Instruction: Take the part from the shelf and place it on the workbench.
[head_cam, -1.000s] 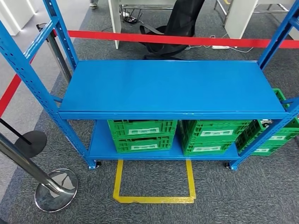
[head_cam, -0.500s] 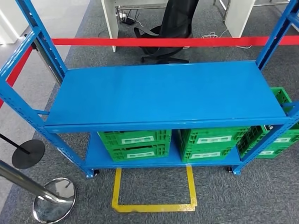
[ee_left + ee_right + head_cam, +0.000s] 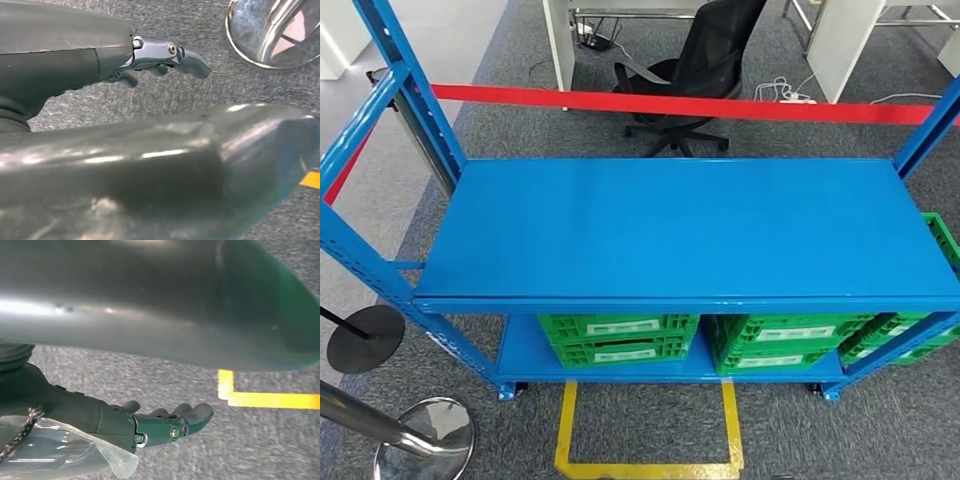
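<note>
The blue metal shelf [image 3: 682,225] stands right in front of me, its top board a plain blue surface. On the lower board sit green crates [image 3: 618,338] with white labels, another [image 3: 784,340] beside them. My left hand [image 3: 166,55] hangs over grey carpet, fingers stretched out and holding nothing. My right hand [image 3: 166,422] also hangs over the carpet, its fingers extended and slightly bent. A piece of clear plastic [image 3: 75,455] with a braided cord lies against its wrist side; the fingers do not close on it.
A yellow floor marking [image 3: 644,440] lies before the shelf. A chrome stanchion base [image 3: 426,440] and a black one [image 3: 365,338] stand at the left. Red barrier tape [image 3: 682,103] runs behind the shelf, with a black office chair [image 3: 697,75] beyond it.
The whole picture has shifted: the shelf sits lower and larger in the head view and more of the chair shows, so the camera has moved. Nothing on the shelf has changed.
</note>
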Robot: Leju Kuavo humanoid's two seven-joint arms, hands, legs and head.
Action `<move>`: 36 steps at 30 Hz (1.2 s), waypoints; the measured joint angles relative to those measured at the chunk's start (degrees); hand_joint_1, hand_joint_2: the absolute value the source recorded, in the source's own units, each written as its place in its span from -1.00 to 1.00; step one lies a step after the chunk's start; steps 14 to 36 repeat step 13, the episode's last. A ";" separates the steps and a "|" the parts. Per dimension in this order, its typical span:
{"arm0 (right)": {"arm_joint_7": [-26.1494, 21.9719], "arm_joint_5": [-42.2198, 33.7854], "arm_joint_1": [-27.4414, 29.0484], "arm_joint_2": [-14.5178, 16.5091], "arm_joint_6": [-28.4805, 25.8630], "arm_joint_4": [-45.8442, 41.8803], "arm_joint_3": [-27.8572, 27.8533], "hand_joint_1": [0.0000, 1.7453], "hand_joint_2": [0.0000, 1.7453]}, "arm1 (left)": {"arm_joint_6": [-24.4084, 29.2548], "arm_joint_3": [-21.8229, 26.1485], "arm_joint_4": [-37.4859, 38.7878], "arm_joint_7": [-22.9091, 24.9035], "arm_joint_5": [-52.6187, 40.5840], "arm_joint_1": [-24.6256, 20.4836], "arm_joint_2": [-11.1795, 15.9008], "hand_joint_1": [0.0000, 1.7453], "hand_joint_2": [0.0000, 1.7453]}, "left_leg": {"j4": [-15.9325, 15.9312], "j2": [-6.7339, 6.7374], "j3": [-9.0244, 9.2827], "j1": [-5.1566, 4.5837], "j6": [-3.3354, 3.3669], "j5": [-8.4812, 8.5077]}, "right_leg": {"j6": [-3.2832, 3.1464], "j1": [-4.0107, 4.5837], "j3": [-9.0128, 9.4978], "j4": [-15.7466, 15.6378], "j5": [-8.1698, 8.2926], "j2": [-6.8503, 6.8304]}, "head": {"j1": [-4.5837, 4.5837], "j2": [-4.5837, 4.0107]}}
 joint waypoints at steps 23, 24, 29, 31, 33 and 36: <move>0.02 0.07 0.06 0.01 -0.04 0.00 0.02 -1.00 -1.00 | 0.30 0.27 0.02 0.08 0.03 -0.33 0.07 -1.00 -1.00 | -1.56 0.00 3.51 -0.42 -0.80 -2.14 | -2.19 0.13 2.50 -9.03 8.08 0.19 | 0.02 0.00; 0.02 0.07 0.06 0.01 -0.04 0.00 0.02 -1.00 -1.00 | 0.30 0.27 0.02 0.08 0.03 -0.33 0.07 -1.00 -1.00 | -1.56 0.00 3.51 -0.42 -0.80 -2.14 | -2.19 0.13 2.50 -9.03 8.08 0.19 | 0.02 0.00; 0.02 0.07 0.06 0.01 -0.04 0.00 0.02 -1.00 -1.00 | 0.30 0.27 0.02 0.08 0.03 -0.33 0.07 -1.00 -1.00 | -1.56 0.00 3.51 -0.42 -0.80 -2.14 | -2.19 0.13 2.50 -9.03 8.08 0.19 | 0.02 0.00; 0.02 0.07 0.06 0.01 -0.04 0.00 0.02 -1.00 -1.00 | 0.30 0.27 0.02 0.08 0.03 -0.33 0.07 -1.00 -1.00 | -1.56 0.00 3.51 -0.42 -0.80 -2.14 | -2.19 0.13 2.50 -9.03 8.08 0.19 | 0.02 0.00; 0.02 0.07 0.06 0.01 -0.04 0.00 0.02 -1.00 -1.00 | 0.30 0.27 0.02 0.08 0.03 -0.33 0.07 -1.00 -1.00 | -1.56 0.00 3.51 -0.42 -0.80 -2.14 | -2.19 0.13 2.50 -9.03 8.08 0.19 | 0.02 0.00; 0.02 0.07 0.06 0.01 -0.04 0.00 0.02 -1.00 -1.00 | 0.30 0.27 0.02 0.08 0.03 -0.33 0.07 -1.00 -1.00 | -1.56 0.00 3.51 -0.42 -0.80 -2.14 | -2.19 0.13 2.50 -9.03 8.08 0.19 | 0.02 0.00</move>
